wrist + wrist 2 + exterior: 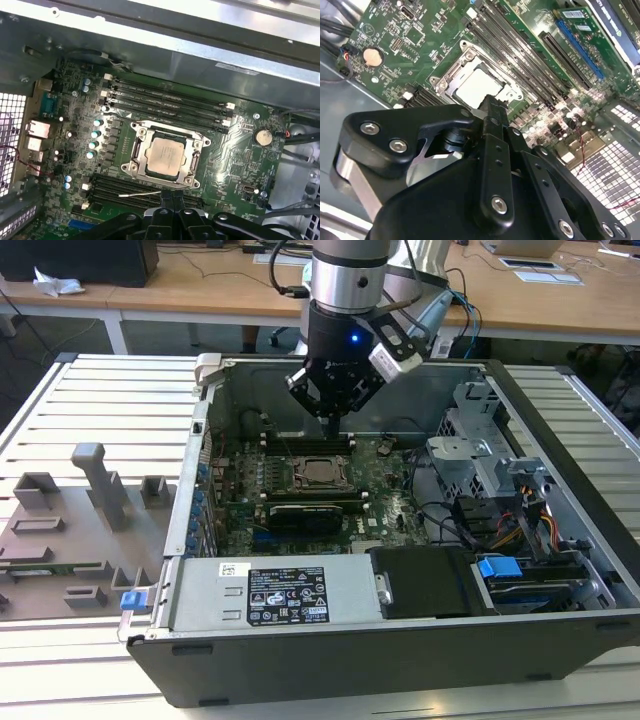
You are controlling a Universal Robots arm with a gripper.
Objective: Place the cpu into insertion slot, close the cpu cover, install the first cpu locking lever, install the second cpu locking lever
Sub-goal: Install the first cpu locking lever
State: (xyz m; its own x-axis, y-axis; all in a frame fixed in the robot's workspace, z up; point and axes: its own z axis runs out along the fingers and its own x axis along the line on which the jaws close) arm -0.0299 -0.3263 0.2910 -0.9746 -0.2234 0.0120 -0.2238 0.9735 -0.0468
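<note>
light: bright, even, overhead | glare: cpu (pixel 477 86) washed pale, second wrist view | shadows: soft inside case (pixel 250 390)

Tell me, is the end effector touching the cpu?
Apart. In the first wrist view the whole top of the cpu shows bare, and the end effector stops short of it.

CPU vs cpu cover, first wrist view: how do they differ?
The cpu is a solid pale beige-silver plate; the cpu cover is a silver-grey frame with a square window. The cpu sits in the middle; the cpu cover lies around its edge. Both are square, metallic and lie flat.
</note>
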